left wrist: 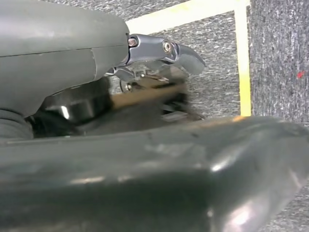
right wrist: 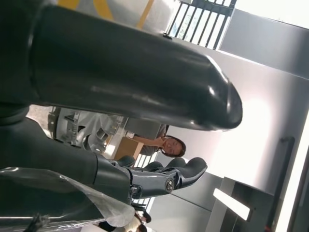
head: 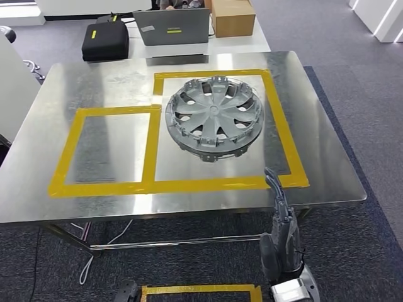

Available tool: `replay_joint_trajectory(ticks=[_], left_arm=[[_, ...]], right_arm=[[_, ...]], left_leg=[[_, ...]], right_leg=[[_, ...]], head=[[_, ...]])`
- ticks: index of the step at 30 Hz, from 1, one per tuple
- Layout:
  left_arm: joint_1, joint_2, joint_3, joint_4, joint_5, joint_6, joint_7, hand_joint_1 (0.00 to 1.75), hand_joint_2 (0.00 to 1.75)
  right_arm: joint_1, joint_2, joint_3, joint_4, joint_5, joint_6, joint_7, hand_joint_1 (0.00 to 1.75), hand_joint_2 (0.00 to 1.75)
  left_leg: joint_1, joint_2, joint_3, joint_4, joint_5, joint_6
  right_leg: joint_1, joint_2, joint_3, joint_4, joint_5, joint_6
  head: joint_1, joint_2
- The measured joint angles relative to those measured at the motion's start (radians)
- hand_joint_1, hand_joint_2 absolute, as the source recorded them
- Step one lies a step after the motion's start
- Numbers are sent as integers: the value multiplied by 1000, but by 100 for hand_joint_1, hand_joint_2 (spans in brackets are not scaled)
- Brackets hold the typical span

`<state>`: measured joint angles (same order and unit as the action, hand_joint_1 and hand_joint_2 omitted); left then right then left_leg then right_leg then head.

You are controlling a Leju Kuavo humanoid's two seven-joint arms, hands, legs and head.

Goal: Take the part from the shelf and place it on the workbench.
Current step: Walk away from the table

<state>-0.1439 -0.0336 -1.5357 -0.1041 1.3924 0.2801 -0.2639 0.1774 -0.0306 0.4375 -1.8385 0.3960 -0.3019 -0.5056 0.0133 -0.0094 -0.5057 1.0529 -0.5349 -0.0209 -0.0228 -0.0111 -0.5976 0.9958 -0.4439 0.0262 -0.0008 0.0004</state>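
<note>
**Mia:** Where is the part?

**Ben:** The part (head: pixel 214 117) is a round grey wheel cover. It lies flat on the shiny metal workbench (head: pixel 56 201), inside the bigger yellow tape square (head: pixel 285 135). From the middle of the bench it sits at about 2 o'clock.

**Mia:** Is a hand holding it?

**Ben:** No. The right hand (head: pixel 281 236) is at about 5 o'clock from the part, down by the near edge of the bench and apart from the part. Its fingers (head: pixel 274 182) point up and are stretched out with nothing in them.

**Mia:** And the left hand?

**Ben:** The left hand (left wrist: pixel 156 53) hangs over grey carpet with yellow tape. It holds nothing, and its fingers look stretched out.

**Mia:** What else is there?

**Ben:** At 12 o'clock, past the bench, are a black bag (head: pixel 105 40), a grey laptop (head: pixel 172 26) and a brown box (head: pixel 233 17).
</note>
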Motion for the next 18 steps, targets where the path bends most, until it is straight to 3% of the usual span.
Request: replay_joint_trajectory(ticks=[1, 2, 4, 5, 6, 7, 9, 10, 11, 12, 14, 16, 17, 18], left_arm=[[-1, 0, 0, 0, 0, 0, 0, 0, 0], [-1, 0, 0, 0, 1, 0, 0, 0, 0], [0, 1, 0, 0, 3, 1, 0, 0, 0], [0, 1, 0, 0, 4, 1, 0, 0, 0], [-1, 1, 0, 0, 4, 1, 0, 0, 0], [-1, 1, 0, 0, 5, 1, 0, 0, 0], [-1, 1, 0, 0, 7, 1, 0, 0, 0], [0, 1, 0, 0, 9, 1, 0, 0, 0], [1, 1, 0, 0, 11, 1, 0, 0, 0], [1, 1, 0, 0, 14, 1, 0, 0, 0], [1, 0, 0, 0, 18, 1, 0, 0, 0], [1, -1, 0, 0, 19, 1, -1, 0, 0], [1, -1, 0, 0, 19, 1, -1, 0, 0], [1, 0, 0, 0, 19, 1, -2, 0, 0]], right_arm=[[0, 2, 0, -2, 0, 0, 0, 0, 0], [0, 3, -1, -4, 0, 0, -1, 0, 0], [1, 5, -2, -5, -1, -1, 0, 0, 0], [2, 5, -3, -5, -2, -1, 0, 0, 0], [3, 5, -4, -5, -4, -1, 2, 0, 0], [3, 6, -6, -5, -6, -2, 3, 0, 0], [4, 6, -10, -5, -10, -7, 9, 0, 0], [4, 6, -12, -5, -11, -11, 13, 0, 0], [5, 7, -15, -5, -12, -15, 18, 0, 0], [5, 8, -18, -5, -13, -20, 22, 0, 0], [4, 11, -24, -5, -13, -28, 26, 0, 0], [0, 17, -28, -9, -11, -39, 28, 0, 0], [-1, 21, -30, -11, -9, -45, 30, 0, 0], [-1, 25, -32, -12, -7, -50, 31, 0, 0]], left_leg=[[-2, -2, 27, -46, 1, 5], [-5, -3, 34, -65, -1, 13], [-9, -3, 21, -67, 12, 32], [-9, -1, 12, -69, 22, 42], [-9, 1, 1, -71, 33, 52], [-9, 4, -13, -73, 45, 61], [-16, 6, -43, -72, 68, 71], [-20, 7, -59, -71, 80, 73], [-24, 7, -75, -70, 91, 74], [-27, 7, -90, -68, 102, 75], [-32, 7, -113, -64, 121, 73], [-37, 6, -128, -58, 139, 69], [-38, 6, -132, -56, 149, 66], [-39, 6, -136, -55, 158, 62]], right_leg=[[0, 0, -4, 1, 7, 7], [0, 1, -7, 1, 14, 14], [-3, 2, -12, -4, 29, 30], [-5, 3, -19, 2, 20, 35], [-6, 5, -32, 22, -8, 39], [-7, 6, -50, 64, -53, 40], [-4, 7, -85, 195, -154, 40], [-2, 7, -92, 253, -178, 39], [0, 7, -86, 285, -178, 37], [3, 7, -63, 283, -157, 32], [13, 8, 34, 179, -109, 17], [23, 9, 149, 23, -110, 3], [26, 9, 180, -28, -120, -1], [28, 9, 192, -54, -125, -4]], head=[[0, 0], [-1, 0], [-2, 0], [-2, 0], [-1, 0], [0, 0], [2, 0], [3, 0], [4, 0], [4, 0], [4, 0], [5, 0], [6, 0], [7, 0]])
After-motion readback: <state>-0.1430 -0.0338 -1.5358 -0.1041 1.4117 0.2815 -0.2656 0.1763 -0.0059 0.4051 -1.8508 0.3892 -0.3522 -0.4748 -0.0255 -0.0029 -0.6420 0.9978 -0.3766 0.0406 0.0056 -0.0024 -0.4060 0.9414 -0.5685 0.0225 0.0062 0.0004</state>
